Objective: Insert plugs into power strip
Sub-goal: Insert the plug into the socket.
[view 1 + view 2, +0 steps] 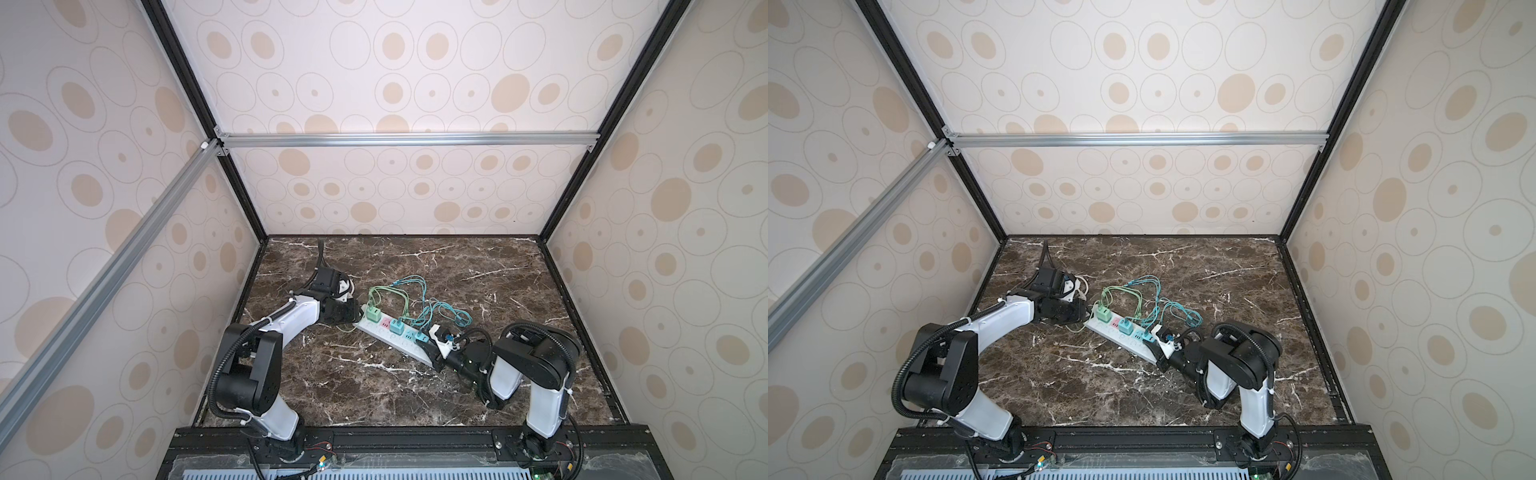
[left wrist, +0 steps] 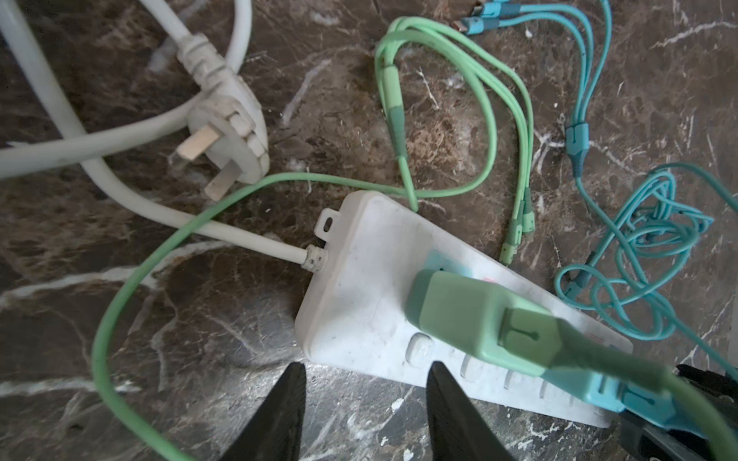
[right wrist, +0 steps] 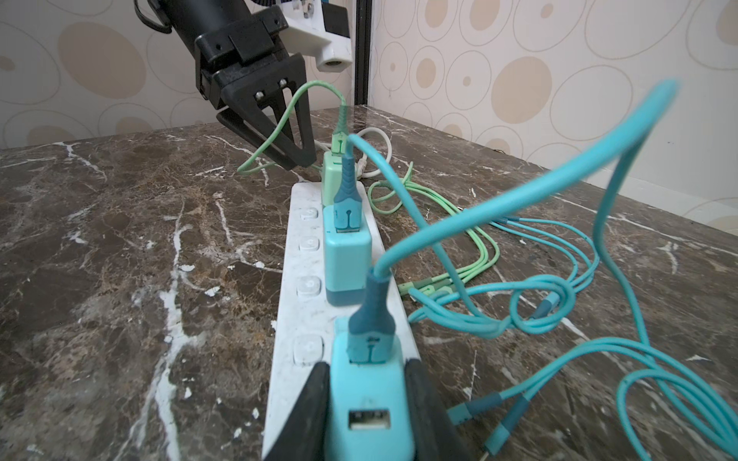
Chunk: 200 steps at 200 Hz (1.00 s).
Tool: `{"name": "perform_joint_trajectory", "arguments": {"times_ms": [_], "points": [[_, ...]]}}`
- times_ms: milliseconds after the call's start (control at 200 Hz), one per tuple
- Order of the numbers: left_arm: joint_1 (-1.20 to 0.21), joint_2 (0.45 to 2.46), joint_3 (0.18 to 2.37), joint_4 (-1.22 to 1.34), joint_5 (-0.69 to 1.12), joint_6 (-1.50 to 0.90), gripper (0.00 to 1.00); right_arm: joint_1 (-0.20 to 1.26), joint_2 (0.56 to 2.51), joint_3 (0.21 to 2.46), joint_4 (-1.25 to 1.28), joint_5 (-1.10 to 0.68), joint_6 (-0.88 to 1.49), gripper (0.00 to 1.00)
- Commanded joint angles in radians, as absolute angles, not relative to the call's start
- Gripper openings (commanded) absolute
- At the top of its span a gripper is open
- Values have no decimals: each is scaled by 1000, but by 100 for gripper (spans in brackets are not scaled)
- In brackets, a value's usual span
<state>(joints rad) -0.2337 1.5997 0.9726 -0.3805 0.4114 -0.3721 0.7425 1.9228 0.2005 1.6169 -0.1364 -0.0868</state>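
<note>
Top view: the power strip (image 1: 388,332) lies slantwise on the marble table (image 1: 498,291) between the two arms. The mint plug (image 1: 372,314), the middle teal plug (image 1: 397,328) and the end teal plug (image 1: 422,338) all stand on it. The left arm reaches low and forward with its elbow bent, the left gripper (image 1: 356,320) at the strip's corded end. The right arm folds back on itself, the right gripper (image 1: 429,345) low over the table near the opposite end. Left wrist view: the left gripper's jaws stand apart and empty, just off the strip's corner and near the mint plug. The green cable (image 2: 120,319) loops close by and could snag a finger. Right wrist view: the right gripper pinches the end teal plug by its two sides. Whether the pins are fully home cannot be told. A tilted push would likely jam them or skid the unbraced strip. A careless retreat through the teal cable (image 3: 499,207) could drag the plug out.
</note>
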Motion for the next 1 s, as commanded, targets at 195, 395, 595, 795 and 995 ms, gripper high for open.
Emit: {"name": "perform_joint_trajectory", "arguments": {"times_ms": [195, 395, 595, 795, 995], "points": [[-215, 1523, 1011, -394, 364, -305, 54, 760, 1884, 146, 1347, -152, -85, 25], [-196, 1464, 1009, -374, 338, -293, 63, 761, 1587, 266, 866, -157, -120, 28], [-176, 1432, 1014, -361, 333, -275, 66, 761, 1406, 330, 632, -131, -172, 47], [-169, 1368, 982, -319, 316, -229, 74, 761, 1269, 363, 449, -134, -170, 98], [-167, 1253, 943, -267, 244, -171, 81, 761, 1044, 434, 224, -81, -173, 97]]}}
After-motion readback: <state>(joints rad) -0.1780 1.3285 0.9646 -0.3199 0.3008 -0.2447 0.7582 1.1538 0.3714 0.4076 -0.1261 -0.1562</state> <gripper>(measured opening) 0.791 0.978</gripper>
